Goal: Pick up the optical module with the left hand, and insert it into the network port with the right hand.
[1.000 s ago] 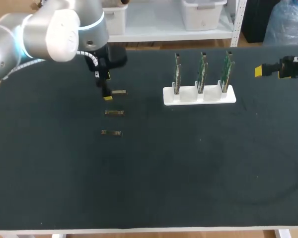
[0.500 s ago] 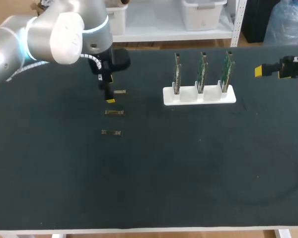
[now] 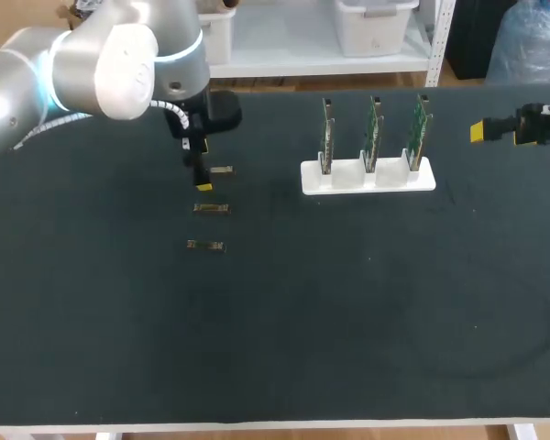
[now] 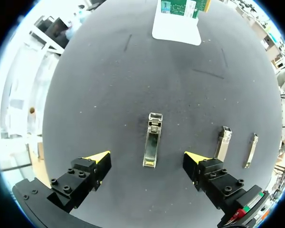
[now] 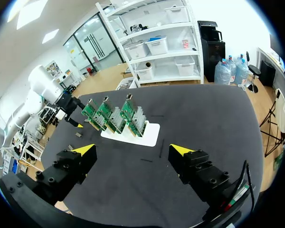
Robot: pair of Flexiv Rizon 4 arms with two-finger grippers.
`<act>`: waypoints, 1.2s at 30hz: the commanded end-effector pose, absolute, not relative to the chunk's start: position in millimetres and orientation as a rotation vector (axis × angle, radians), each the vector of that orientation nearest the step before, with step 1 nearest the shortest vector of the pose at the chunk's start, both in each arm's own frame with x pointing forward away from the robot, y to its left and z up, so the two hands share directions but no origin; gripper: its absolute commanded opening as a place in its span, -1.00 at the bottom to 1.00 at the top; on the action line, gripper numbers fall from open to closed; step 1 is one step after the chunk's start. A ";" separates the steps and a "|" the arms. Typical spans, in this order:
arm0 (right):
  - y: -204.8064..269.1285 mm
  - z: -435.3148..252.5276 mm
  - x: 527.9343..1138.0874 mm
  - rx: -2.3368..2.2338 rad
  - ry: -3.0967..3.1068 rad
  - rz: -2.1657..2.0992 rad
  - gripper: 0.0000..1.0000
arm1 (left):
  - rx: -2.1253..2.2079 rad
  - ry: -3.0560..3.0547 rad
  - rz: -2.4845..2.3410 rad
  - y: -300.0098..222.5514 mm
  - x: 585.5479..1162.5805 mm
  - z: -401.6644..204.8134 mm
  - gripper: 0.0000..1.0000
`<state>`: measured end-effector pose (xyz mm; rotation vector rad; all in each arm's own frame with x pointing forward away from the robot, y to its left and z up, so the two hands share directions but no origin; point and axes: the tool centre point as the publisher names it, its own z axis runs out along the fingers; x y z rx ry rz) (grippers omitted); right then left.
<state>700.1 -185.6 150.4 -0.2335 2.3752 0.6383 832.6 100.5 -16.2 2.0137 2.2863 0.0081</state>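
Note:
Three small metal optical modules lie in a row on the dark mat: one [image 3: 221, 170], a second [image 3: 211, 208] and a third [image 3: 205, 245]. My left gripper [image 3: 198, 166] hovers open above the farthest one. In the left wrist view that module [image 4: 152, 140] lies lengthwise between the spread fingers [image 4: 147, 164], touching neither; the other two modules [image 4: 222, 142] lie off to one side. A white holder [image 3: 368, 177] carries three upright green network cards [image 3: 372, 133]. My right gripper [image 3: 482, 131] hangs open at the table's far right edge, holding nothing, with the cards [image 5: 115, 117] well ahead of its open fingers [image 5: 132, 153].
The dark mat [image 3: 348, 312] covers the whole table, bare in front of the holder and modules. In the right wrist view my left arm [image 5: 45, 90] stands beyond the cards.
My left gripper has shifted slightly right over the farthest module, then held still. The right arm has not moved.

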 end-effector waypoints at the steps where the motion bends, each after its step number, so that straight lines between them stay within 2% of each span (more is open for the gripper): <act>1: -184.9 150.6 699.5 -0.231 2.375 0.634 1.00 | 2.028 2.273 0.005 102.4 830.1 -15.5 -0.14; 2: -184.9 150.6 699.5 -0.231 2.375 0.634 1.00 | 2.030 2.270 0.008 102.6 829.8 -15.3 -0.64; 3: -184.9 150.6 699.5 -0.231 2.375 0.634 1.00 | 2.031 2.269 0.008 102.7 829.7 -15.2 -1.00; 28: -184.9 150.6 699.5 -0.231 2.375 0.634 1.00 | 1.992 2.303 -0.012 109.1 829.9 -15.5 -1.00; 36: -184.9 150.6 699.5 -0.231 2.375 0.634 1.00 | 1.833 2.330 -0.150 105.4 833.5 -3.9 -1.00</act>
